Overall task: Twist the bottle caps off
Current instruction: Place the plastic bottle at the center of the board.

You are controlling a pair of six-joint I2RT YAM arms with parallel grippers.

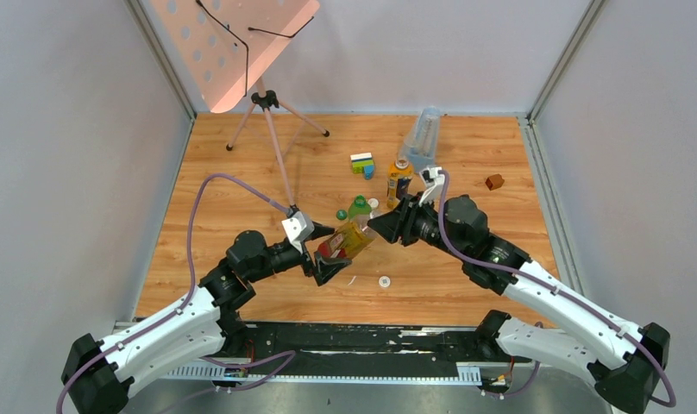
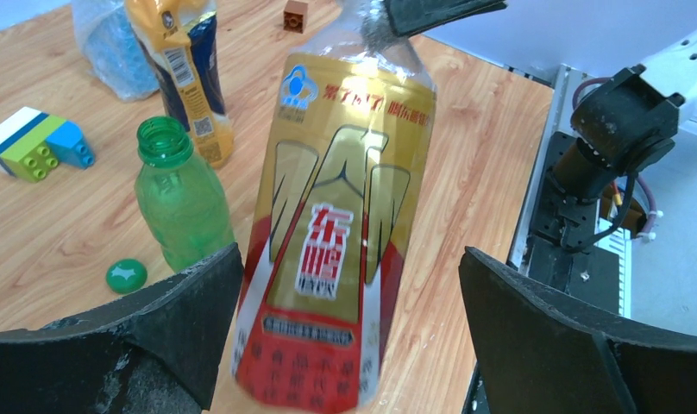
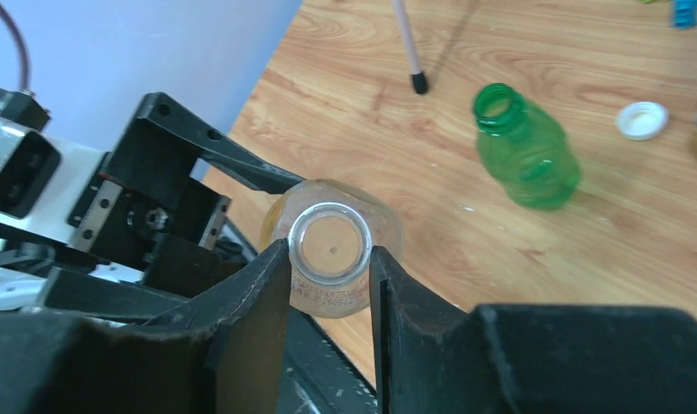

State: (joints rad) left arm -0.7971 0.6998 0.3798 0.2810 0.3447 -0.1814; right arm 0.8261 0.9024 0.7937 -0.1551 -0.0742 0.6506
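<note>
Now, top view: red-label bottle tilted at table centre between both arms. Left gripper at its base, 7 o'clock end; right gripper at its neck, 2 o'clock end. Green bottle just at 12 o'clock, green cap and white cap either side; second white cap at 5 o'clock.

Left wrist view: jaws spread wide, clear gap on bottle's 3 o'clock side, no clamp. Yellow-label bottle at 11 o'clock.

Right wrist view: fingers pinched on red-label bottle's neck; mouth uncapped.
</note>
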